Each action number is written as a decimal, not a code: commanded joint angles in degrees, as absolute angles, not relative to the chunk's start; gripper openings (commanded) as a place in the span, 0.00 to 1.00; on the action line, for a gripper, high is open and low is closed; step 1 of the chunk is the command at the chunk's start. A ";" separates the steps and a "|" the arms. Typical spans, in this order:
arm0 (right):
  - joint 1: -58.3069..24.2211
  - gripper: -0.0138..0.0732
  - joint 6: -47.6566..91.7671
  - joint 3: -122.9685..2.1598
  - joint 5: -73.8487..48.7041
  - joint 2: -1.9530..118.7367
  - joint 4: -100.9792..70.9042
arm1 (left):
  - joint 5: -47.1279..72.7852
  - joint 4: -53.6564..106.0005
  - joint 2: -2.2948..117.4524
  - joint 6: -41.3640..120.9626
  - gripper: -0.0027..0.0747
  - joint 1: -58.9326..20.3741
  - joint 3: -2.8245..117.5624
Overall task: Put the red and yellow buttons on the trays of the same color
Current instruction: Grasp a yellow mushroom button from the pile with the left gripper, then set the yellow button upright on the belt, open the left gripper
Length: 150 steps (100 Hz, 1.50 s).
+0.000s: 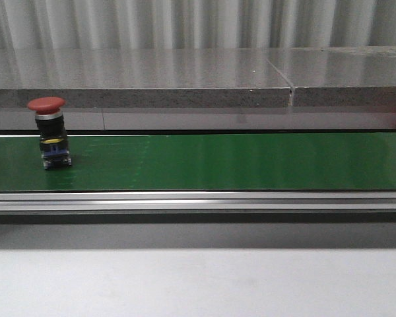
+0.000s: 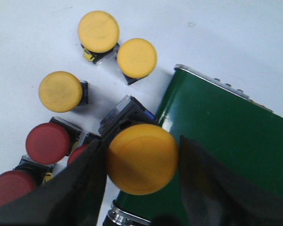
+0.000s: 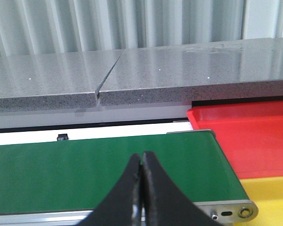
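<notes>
One red button (image 1: 48,132) is standing upright on the green belt (image 1: 237,162), way over at the left end in the front view, red mushroom cap on top and dark body with a blue base touching the belt. Neither arm is near it there.

The left wrist view is where the action is. A yellow button (image 2: 142,157) sits right between the left gripper (image 2: 144,188) fingers (image 2: 70,193), with its cap filling the gap. The jaws are spread about as wide as that cap and the dark fingers press in on both sides of it, so it looks held. Its dark body sticks out behind the cap, over the white table (image 2: 226,37) just off the end of the belt.

Past it on the table is a loose pile: three more yellow buttons (image 2: 98,31) (image 2: 137,58) (image 2: 61,91) lying near each other, and red ones (image 2: 47,140) (image 2: 12,187) bunched up beside the left finger, one of them partly hidden behind it.

The right gripper (image 3: 142,188) has its fingers pressed tight together, no gap, nothing in them. It hangs above the right end of the belt. Just past that end sit the red tray (image 3: 254,136) and the yellow tray (image 3: 273,197), side by side, the red one farther back.
</notes>
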State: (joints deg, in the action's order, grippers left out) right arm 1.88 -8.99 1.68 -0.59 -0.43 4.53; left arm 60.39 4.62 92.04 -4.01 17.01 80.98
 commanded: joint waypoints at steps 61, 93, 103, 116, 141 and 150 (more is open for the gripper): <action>2.11 0.08 -8.80 0.70 3.87 -1.11 4.64 | 61.41 6.55 90.37 -2.51 0.37 11.42 79.28; 2.11 0.08 -8.80 0.70 3.87 -1.11 4.64 | 60.81 6.95 92.25 -2.38 0.44 11.42 79.28; 2.11 0.08 -8.80 0.70 3.87 -1.11 4.64 | 60.20 8.77 92.25 -0.54 0.63 11.42 79.28; 2.11 0.08 -8.80 0.70 3.87 -1.11 4.64 | 57.26 9.35 90.94 -0.50 0.72 11.42 79.28; 2.11 0.08 -8.80 0.70 3.87 -1.11 4.64 | 51.48 8.95 83.53 7.08 0.60 8.53 79.13; 2.11 0.08 -8.80 0.70 3.87 -1.11 4.64 | 50.58 8.95 80.49 8.17 0.36 6.80 78.07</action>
State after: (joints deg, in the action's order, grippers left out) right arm 1.88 -8.99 1.68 -0.59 -0.43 4.53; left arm 53.93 8.07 85.27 6.45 8.46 77.46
